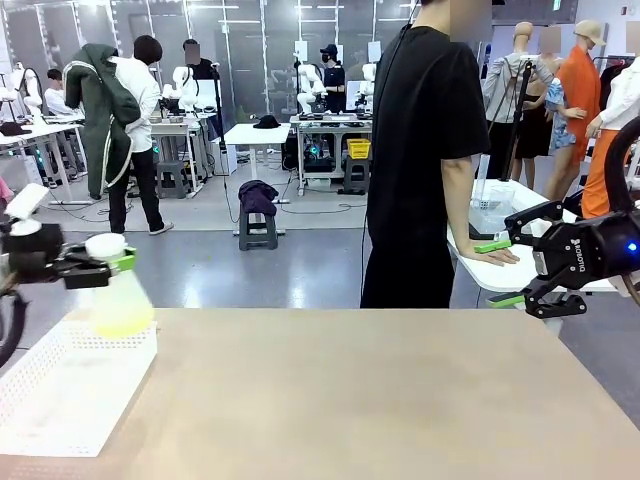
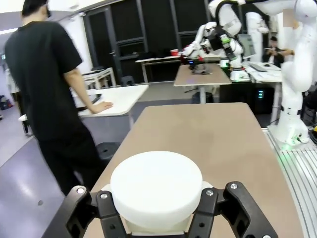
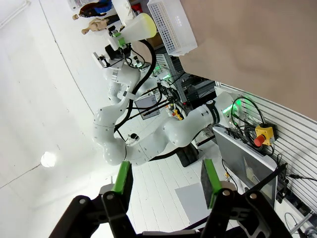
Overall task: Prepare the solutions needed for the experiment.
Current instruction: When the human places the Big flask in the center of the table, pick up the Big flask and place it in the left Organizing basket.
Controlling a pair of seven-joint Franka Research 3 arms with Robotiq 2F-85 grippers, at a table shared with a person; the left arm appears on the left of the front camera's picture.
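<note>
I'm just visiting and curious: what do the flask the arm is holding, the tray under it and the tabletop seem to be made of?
Flask: probably frosted translucent plastic, possibly glass; the pale yellow-green solution shows through cloudily. Its cap: matte white, likely plastic.
Tray: white plastic by the look, its walls perforated with small holes.
Tabletop: smooth matte beige, probably laminate; no grain visible.

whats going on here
The left gripper is shut on the neck of a capped flask, holding it over a white basket at the table's left edge. A little yellow-green solution sits in its bottom. The right gripper hangs open and empty on the right. A person stands beyond the table.
</note>
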